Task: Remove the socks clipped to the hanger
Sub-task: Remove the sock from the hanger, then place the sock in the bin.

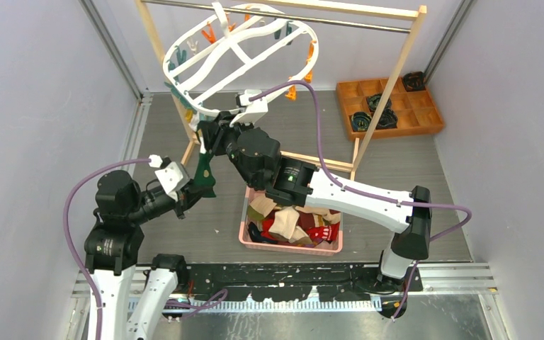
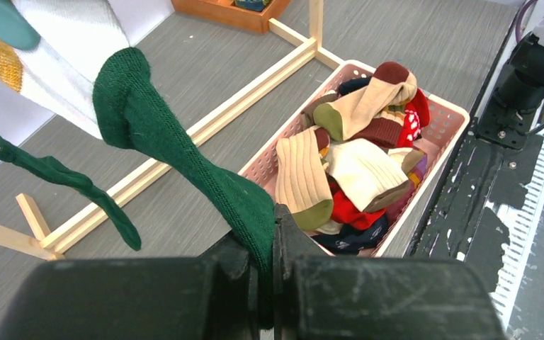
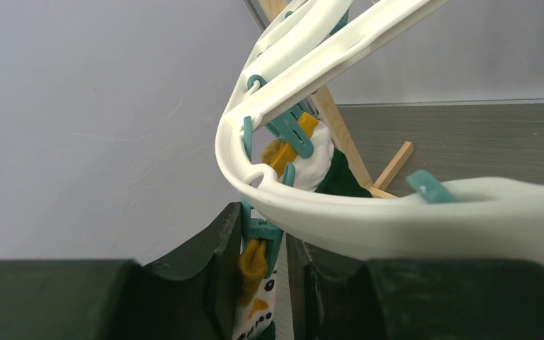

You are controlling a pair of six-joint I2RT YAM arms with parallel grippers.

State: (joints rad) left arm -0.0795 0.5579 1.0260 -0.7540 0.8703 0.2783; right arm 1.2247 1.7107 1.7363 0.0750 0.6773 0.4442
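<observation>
Pinches a dark green sock (image 2: 156,134) in the left end effector (image 2: 268,237), jaws fully closed on the fabric near one end, the rest arching up and away to the left. Holds it low over the desk (image 2: 397,28), left of the pink basket (image 2: 445,117) and just below the near-left rim of the hanger (image 1: 234,53). Further left in the left wrist view, a second dark green sock (image 2: 64,177), drooping.

Brackets a teal clip (image 3: 258,230) on that rim with the right end effector (image 3: 263,225), jaws narrow. One finger (image 3: 219,241) against the clip, a sliver of light beside the other. Cannot tell whether squeezing or merely around it. Under the clip, a white-and-mustard sock (image 3: 253,301), pinned by its mustard tip.

Hanger itself: white oval frame with curved cross-bars, tilted, hooked on the metal rail (image 1: 340,23) of the wooden rack (image 1: 397,71), with orange clips (image 1: 292,92) and more teal ones dangling around the edge.

In the basket, a heap of loose socks (image 1: 290,223): red, beige, maroon, navy. At the far right of the desk, an orange wooden tray (image 1: 425,117) with dark items in a few compartments.
</observation>
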